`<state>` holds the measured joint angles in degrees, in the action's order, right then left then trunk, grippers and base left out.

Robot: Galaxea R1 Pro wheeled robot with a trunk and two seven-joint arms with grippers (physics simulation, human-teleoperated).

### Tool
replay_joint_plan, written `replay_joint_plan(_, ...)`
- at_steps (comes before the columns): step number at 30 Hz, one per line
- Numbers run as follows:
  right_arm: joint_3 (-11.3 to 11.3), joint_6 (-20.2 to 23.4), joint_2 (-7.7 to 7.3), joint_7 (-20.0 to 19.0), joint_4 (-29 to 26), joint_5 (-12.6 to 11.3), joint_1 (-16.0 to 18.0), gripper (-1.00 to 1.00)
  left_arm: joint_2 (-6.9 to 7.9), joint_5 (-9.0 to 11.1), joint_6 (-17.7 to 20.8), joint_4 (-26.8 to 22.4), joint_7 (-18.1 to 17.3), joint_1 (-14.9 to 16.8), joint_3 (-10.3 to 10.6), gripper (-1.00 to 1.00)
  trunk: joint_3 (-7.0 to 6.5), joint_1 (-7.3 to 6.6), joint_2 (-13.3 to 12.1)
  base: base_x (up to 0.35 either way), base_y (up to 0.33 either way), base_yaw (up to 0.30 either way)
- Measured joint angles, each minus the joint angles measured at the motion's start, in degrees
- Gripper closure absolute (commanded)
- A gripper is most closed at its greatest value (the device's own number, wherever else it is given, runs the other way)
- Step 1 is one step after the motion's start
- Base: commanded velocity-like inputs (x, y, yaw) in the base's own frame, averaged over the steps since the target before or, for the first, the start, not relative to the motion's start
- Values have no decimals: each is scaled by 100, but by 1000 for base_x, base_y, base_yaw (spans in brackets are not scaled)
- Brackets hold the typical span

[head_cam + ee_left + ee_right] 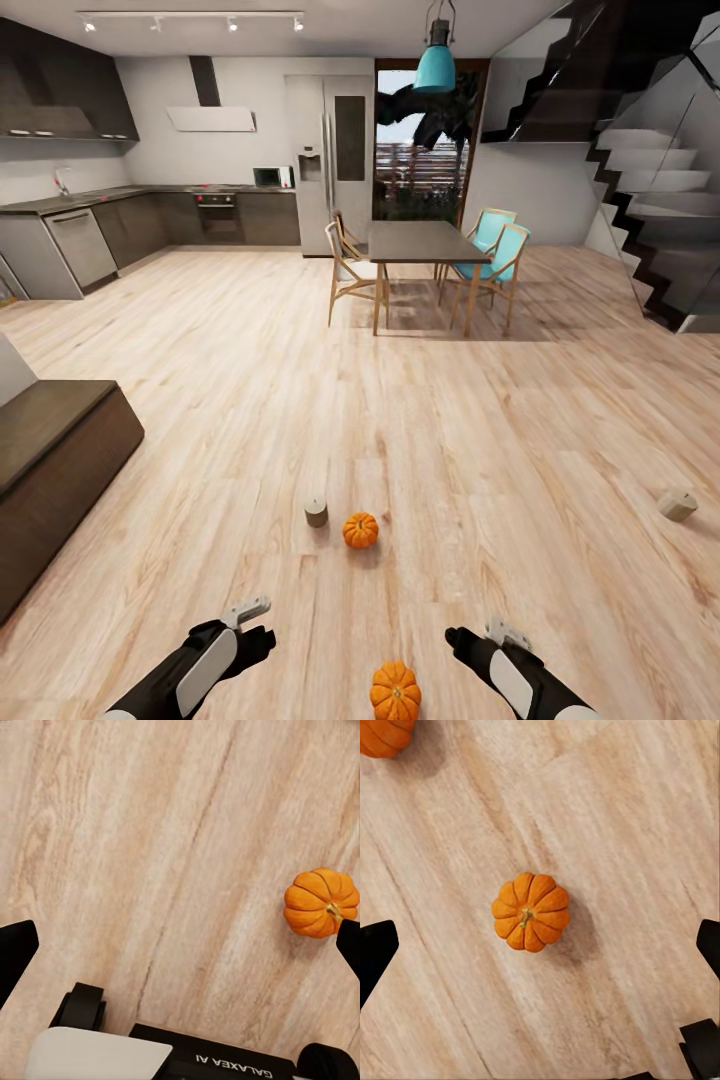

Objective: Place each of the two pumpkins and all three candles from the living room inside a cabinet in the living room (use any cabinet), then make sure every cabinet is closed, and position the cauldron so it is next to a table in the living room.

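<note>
Nearest, one pumpkin (395, 691) sits on the wooden floor (480, 420) between the two low, forward-reaching arms, whose left gripper (180, 945) and right gripper (540, 945) are both spread wide and hold nothing, while the second pumpkin (360, 530) lies farther ahead beside a candle (316, 511).

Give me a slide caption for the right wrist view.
Open right pincer above a pumpkin on the wood floor.

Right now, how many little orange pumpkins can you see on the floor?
2. The near pumpkin sits between the robot's arms. The far pumpkin is farther out, beside a candle. Both rest on the wood floor.
</note>
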<state>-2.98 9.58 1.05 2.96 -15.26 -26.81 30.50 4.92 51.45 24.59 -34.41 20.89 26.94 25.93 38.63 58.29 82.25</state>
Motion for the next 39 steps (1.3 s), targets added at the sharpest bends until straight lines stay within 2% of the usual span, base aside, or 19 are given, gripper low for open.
replay_joint_plan(8,2,-124,1,13,20,1,0,-100,-2,2,0,0,-6,3,22,-100,0,0,0,16,61,0)
replay_joint_plan(14,5,-61,23,4,-105,16,26,-100,-9,16,106,-193,44,16,145,-100,0,0,0,0,0,0)
replay_joint_plan(20,45,-61,24,23,19,46,-13,-100,-8,-46,97,1,29,-143,142,-100,0,0,0,0,0,0)
replay_joint_plan(31,50,-65,24,38,30,56,-17,-100,-2,-54,86,241,28,-167,134,-100,0,0,0,0,0,0)
replay_joint_plan(39,50,-69,24,25,28,58,-18,-100,-1,-54,86,239,28,-167,130,-100,107,131,239,0,0,0)
